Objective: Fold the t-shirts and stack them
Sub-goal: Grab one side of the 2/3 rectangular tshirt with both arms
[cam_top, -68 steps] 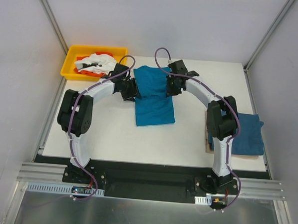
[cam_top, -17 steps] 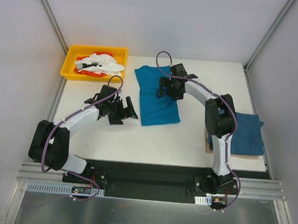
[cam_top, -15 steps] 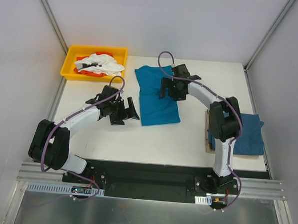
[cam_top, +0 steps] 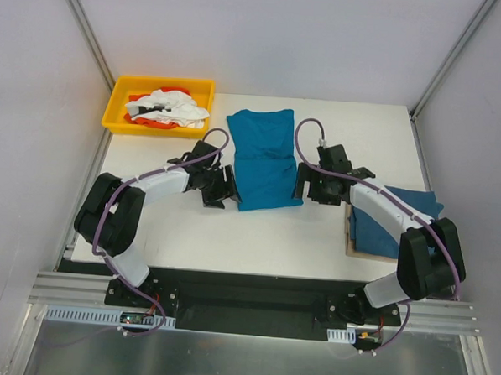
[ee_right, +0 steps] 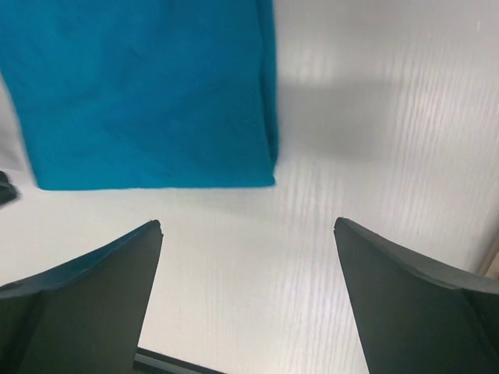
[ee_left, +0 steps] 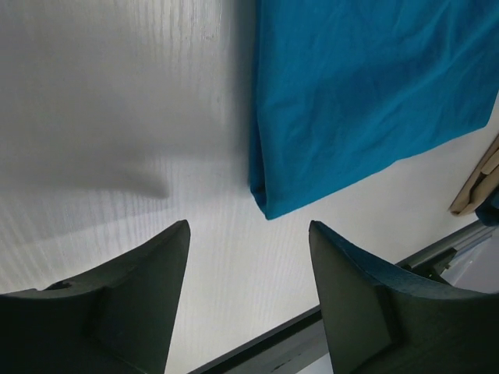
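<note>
A folded teal-blue t-shirt [cam_top: 265,159] lies in the middle of the white table [cam_top: 256,238]. My left gripper [cam_top: 223,188] sits low beside its near-left corner, jaws open and empty. In the left wrist view that corner of the t-shirt [ee_left: 366,101] lies just beyond the left gripper [ee_left: 248,227]. My right gripper [cam_top: 304,187] is open by the near-right corner; the right wrist view shows the t-shirt [ee_right: 148,93] ahead and to the left of the right gripper [ee_right: 248,227]. A second folded t-shirt [cam_top: 404,225] rests at the right.
A yellow bin [cam_top: 120,105] at the back left holds white and orange cloth [cam_top: 166,106]. The right-hand t-shirt lies on a cardboard sheet [cam_top: 349,241]. Metal frame posts and a black base rail border the table.
The right arm has swung from over the shirt's far part to its near-right corner. The left gripper has moved to the near-left corner. The shirt lies the same.
</note>
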Motion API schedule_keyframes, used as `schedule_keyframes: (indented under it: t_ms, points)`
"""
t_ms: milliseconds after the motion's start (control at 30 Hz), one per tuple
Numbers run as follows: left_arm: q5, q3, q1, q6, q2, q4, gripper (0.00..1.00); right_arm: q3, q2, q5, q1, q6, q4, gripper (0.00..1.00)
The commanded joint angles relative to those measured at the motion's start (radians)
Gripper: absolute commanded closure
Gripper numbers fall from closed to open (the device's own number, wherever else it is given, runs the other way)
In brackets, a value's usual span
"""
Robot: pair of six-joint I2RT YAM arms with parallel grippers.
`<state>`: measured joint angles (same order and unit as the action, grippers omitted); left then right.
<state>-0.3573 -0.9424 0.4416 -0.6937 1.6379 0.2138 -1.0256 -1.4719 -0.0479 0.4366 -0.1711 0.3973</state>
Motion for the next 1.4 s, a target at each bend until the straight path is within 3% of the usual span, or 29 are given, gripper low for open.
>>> schedule_keyframes:
  t_ms: [0,267,467,667,800,867,1033,1133,1167,1367]
  points:
    - [-0.012,-0.064,0.003,-0.018,0.057,-0.019,0.4,0.036,-0.024,0.028,-0.006,-0.053,-0.023,0.03]
    - [-0.006,-0.079,0.017,-0.027,0.111,-0.025,0.59,0.041,-0.077,0.026,-0.013,-0.085,-0.025,0.01]
    - [-0.005,-0.087,0.034,-0.033,0.155,-0.025,0.68,0.058,-0.102,-0.004,-0.024,-0.111,-0.043,0.09]
    - [0.003,-0.101,0.045,-0.04,0.177,-0.025,0.8,0.036,-0.156,-0.046,-0.027,-0.126,-0.077,0.31]
    - [0.006,-0.11,0.049,-0.04,0.186,-0.027,1.0,0.018,-0.191,-0.052,-0.029,-0.142,-0.092,0.44]
    - [0.009,-0.111,0.049,-0.041,0.189,-0.025,1.0,0.002,-0.215,-0.058,-0.035,-0.145,-0.095,0.55]
    - [0.012,-0.11,0.049,-0.04,0.188,-0.027,1.0,-0.005,-0.278,-0.098,-0.033,-0.151,-0.121,0.68]
    - [0.014,-0.11,0.049,-0.038,0.186,-0.025,1.0,-0.001,-0.298,-0.142,-0.033,-0.156,-0.141,0.86]
    - [0.012,-0.107,0.049,-0.038,0.185,-0.025,1.0,0.004,-0.297,-0.145,-0.035,-0.157,-0.146,0.98]
    - [-0.009,-0.058,0.049,-0.032,0.12,-0.022,1.0,0.099,-0.2,-0.171,-0.016,-0.148,-0.143,0.99]
